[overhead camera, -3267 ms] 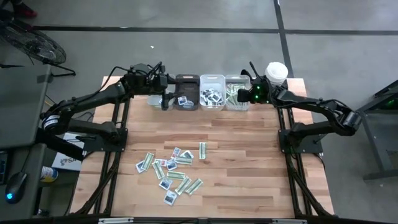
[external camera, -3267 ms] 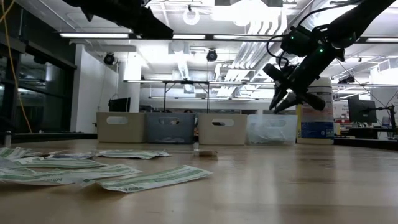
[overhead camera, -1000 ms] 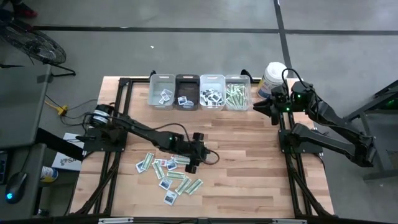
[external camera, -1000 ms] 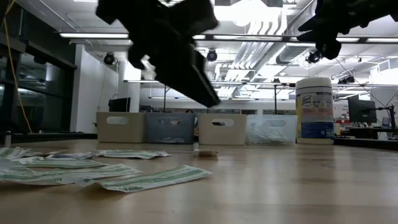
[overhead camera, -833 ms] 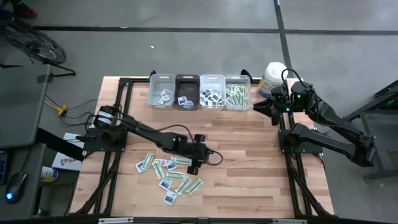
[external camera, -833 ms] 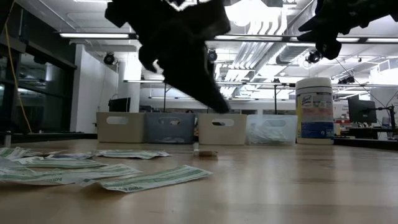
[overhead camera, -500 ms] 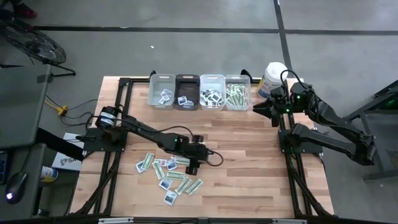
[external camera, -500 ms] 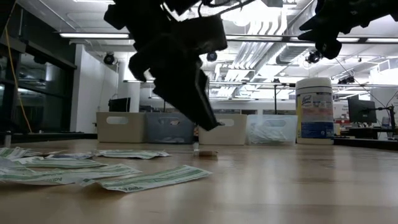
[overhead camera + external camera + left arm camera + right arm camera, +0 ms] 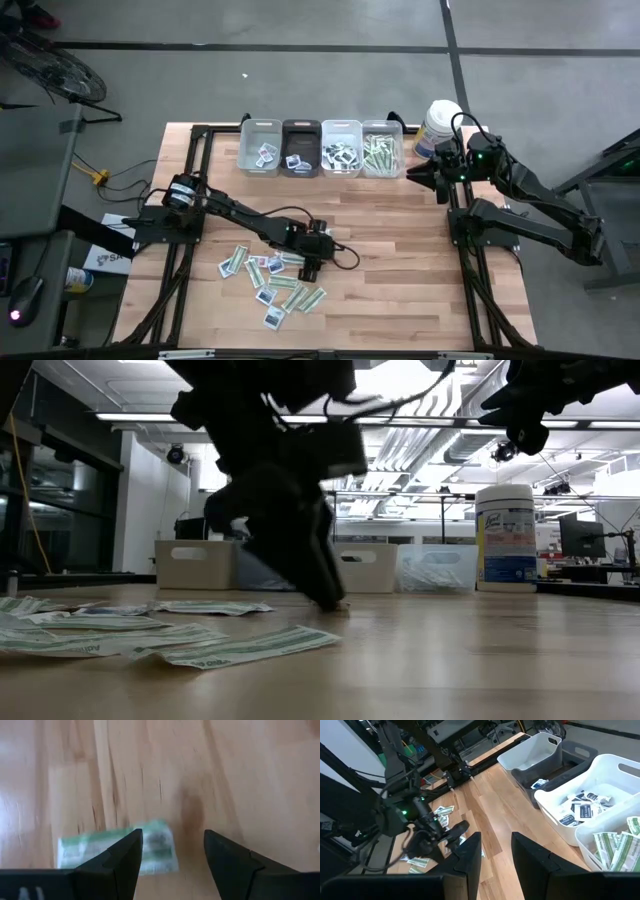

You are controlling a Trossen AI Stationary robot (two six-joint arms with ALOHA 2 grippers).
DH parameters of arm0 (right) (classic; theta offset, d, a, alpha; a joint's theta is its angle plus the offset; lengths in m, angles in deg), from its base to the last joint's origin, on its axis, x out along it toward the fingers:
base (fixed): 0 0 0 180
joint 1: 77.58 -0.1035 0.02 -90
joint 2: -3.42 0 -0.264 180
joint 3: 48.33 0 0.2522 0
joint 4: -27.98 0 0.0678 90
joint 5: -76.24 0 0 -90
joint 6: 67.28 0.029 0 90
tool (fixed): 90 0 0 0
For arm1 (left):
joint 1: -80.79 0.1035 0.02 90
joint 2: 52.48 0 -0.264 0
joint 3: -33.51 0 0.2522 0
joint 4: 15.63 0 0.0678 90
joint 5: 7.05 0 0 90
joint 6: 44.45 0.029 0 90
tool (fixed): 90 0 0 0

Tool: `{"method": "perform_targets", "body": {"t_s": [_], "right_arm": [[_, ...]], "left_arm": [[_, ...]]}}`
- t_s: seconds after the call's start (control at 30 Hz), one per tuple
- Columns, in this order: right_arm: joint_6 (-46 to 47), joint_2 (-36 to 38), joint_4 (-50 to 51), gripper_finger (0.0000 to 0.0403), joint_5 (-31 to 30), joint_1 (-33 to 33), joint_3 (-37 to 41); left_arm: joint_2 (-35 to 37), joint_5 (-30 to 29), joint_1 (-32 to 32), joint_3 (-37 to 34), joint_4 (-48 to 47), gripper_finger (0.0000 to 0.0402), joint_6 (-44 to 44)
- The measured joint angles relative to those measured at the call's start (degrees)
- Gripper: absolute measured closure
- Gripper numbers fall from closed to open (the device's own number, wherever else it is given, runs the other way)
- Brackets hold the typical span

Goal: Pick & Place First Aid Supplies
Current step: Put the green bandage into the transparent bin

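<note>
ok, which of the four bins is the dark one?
The dark gray bin, second from the left arm's side in the row; the other three are white or clear.

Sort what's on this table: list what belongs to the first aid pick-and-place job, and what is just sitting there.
Job:
- loose packets scattered on the table
- green-and-white strip under the open left gripper
- four bins along the far edge, packets inside

Just there:
- white canister with blue label
- right gripper, waiting open beside the bins

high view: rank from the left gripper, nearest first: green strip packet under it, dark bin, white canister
1. Green strip packet: beneath the open left gripper, mid-table.
2. Dark bin: back row, second from the left.
3. White canister: far back right corner, beside the right gripper.
</note>
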Motion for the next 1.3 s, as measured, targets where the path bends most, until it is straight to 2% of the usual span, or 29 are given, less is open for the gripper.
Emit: {"method": "perform_targets", "body": {"t_s": [0.47, 0.83, 1.13, 1.3], "right_arm": [[0.39, 0.02, 0.37, 0.0302, 0.04, -0.26, 0.00], [0.48, 0.02, 1.07, 0.0302, 0.26, -0.26, 0.00], [0.46, 0.02, 1.04, 0.0302, 0.26, -0.26, 0.00], [0.46, 0.02, 1.01, 0.0301, 0.26, -0.26, 0.00]], "left_arm": [[-3.71, -5.48, -0.14, 0.27, -2.99, 0.0204, -2.12], [-4.07, -9.02, -0.15, 0.22, -4.65, 0.0281, -0.98], [-4.09, -9.46, -0.09, 0.17, -5.42, 0.0324, -0.99], [-4.09, -9.44, -0.09, 0.13, -5.55, 0.0362, -1.05]]}}
